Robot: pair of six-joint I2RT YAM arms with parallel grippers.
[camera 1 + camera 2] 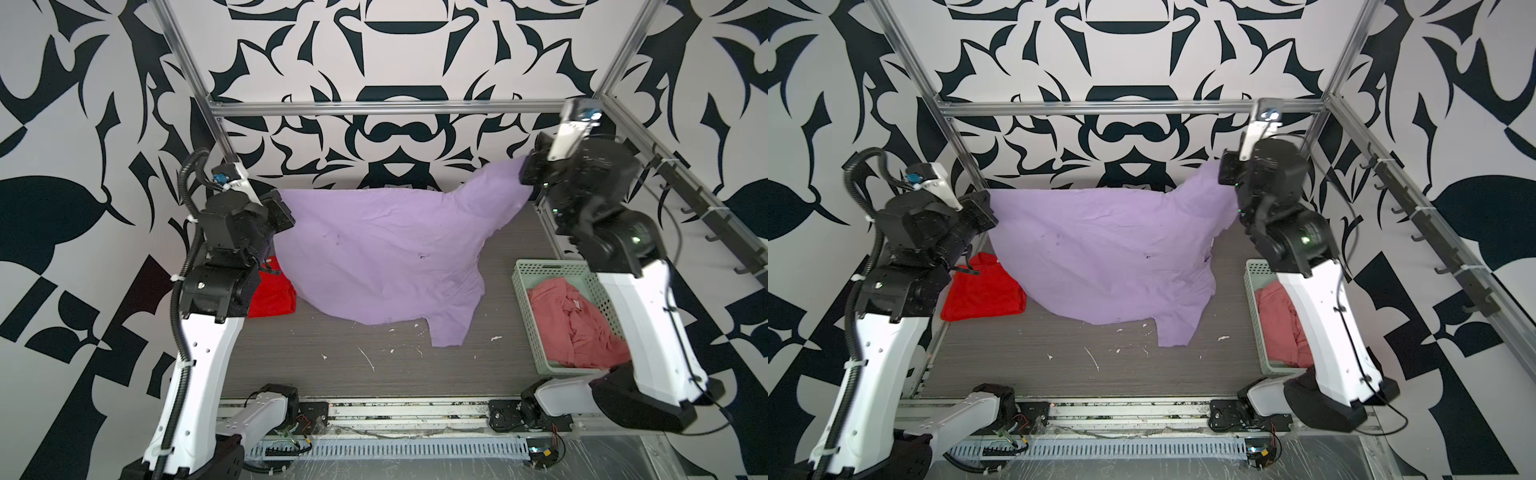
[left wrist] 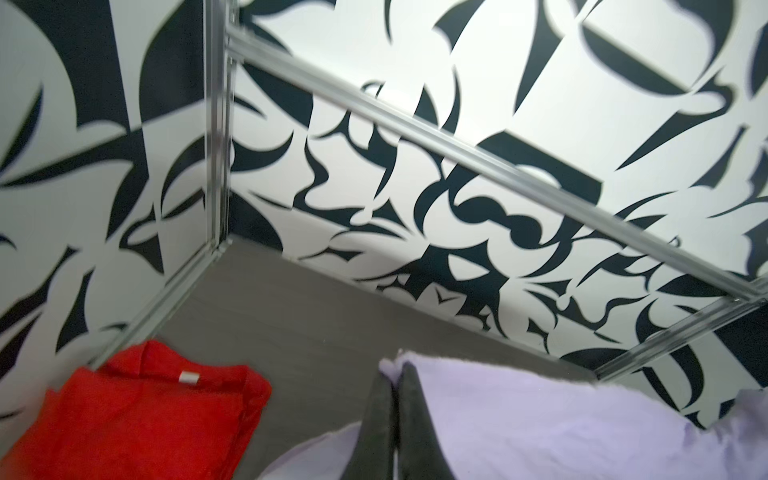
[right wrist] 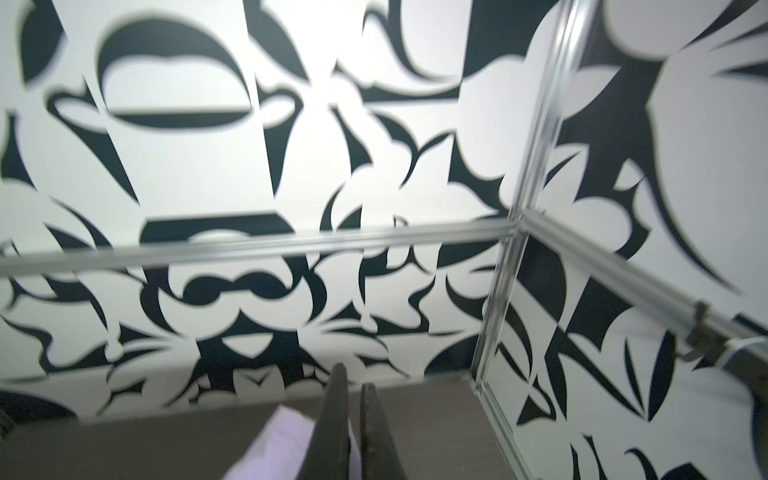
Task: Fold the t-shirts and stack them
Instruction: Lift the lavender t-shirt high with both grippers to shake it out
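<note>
Grey bench (image 1: 374, 370), patterned walls. Lilac t-shirt (image 1: 374, 257) hangs stretched between left tool (image 1: 286, 216) and right tool (image 1: 526, 170), each clamped on its upper edge. Lower part seems to rest on bench. Step: spreading. Next you lay it flat for folding. Red t-shirt (image 1: 274, 297) folded by left arm; salmon t-shirt (image 1: 573, 320) in basket (image 1: 524, 286).

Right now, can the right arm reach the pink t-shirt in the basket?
Probably not yet. The right gripper is shut on the lilac t-shirt, held up at the far right. The salmon pink t-shirt lies uncovered in the green basket beside that arm, likely reachable once it lets go.
</note>
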